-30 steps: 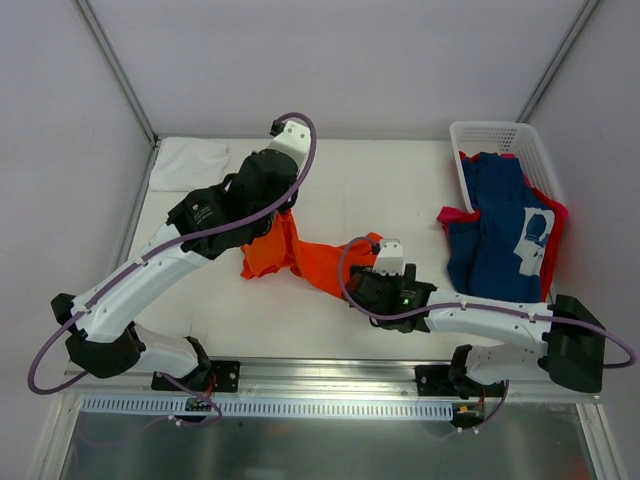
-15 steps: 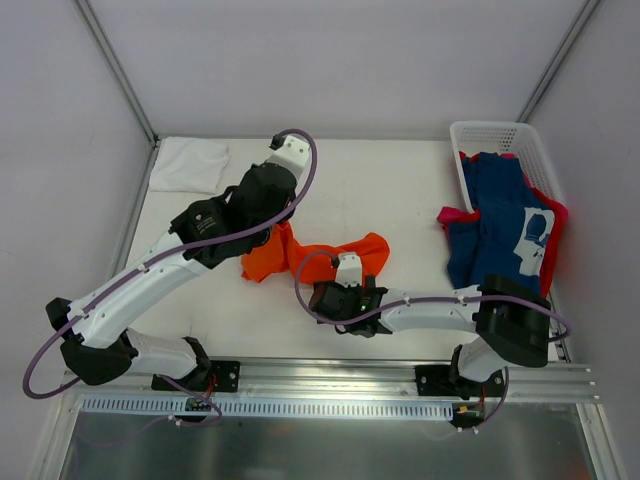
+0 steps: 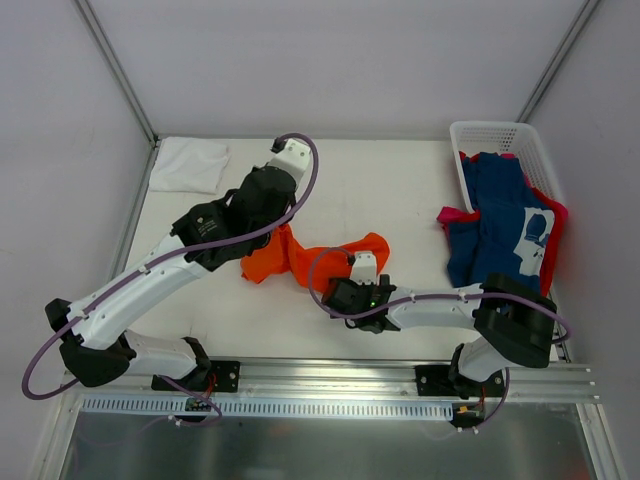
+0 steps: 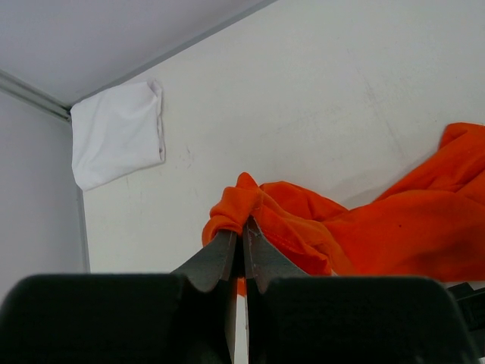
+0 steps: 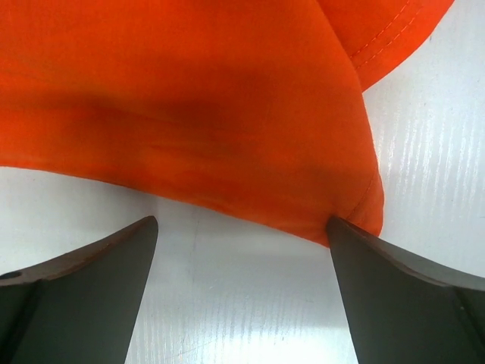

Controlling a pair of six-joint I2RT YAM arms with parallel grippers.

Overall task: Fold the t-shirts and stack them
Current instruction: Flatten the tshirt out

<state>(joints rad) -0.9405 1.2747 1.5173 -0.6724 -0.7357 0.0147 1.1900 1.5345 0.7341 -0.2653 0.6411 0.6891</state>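
A crumpled bright orange t-shirt (image 3: 268, 262) lies mid-table. My left gripper (image 4: 244, 224) is shut on a bunched fold at the shirt's left end (image 4: 250, 201); in the top view the wrist hides its fingers. My right gripper (image 5: 241, 221) stands open low over the table at the near edge of the orange cloth (image 5: 189, 114), and its right fingertip (image 5: 341, 231) touches the hem. A folded white t-shirt (image 3: 188, 165) sits in the far left corner. A navy t-shirt with white print (image 3: 500, 235) drapes over a pink-red one (image 3: 556, 215) at the basket.
The white lattice basket (image 3: 495, 135) stands at the far right corner with the shirts spilling from it onto the table. Metal frame posts and white walls close in the back and sides. The right arm (image 3: 440, 305) lies low along the near edge.
My right gripper swept left along the near side of the orange shirt, then eased back a little rightward. The left arm shifted slightly, still pinching the cloth.
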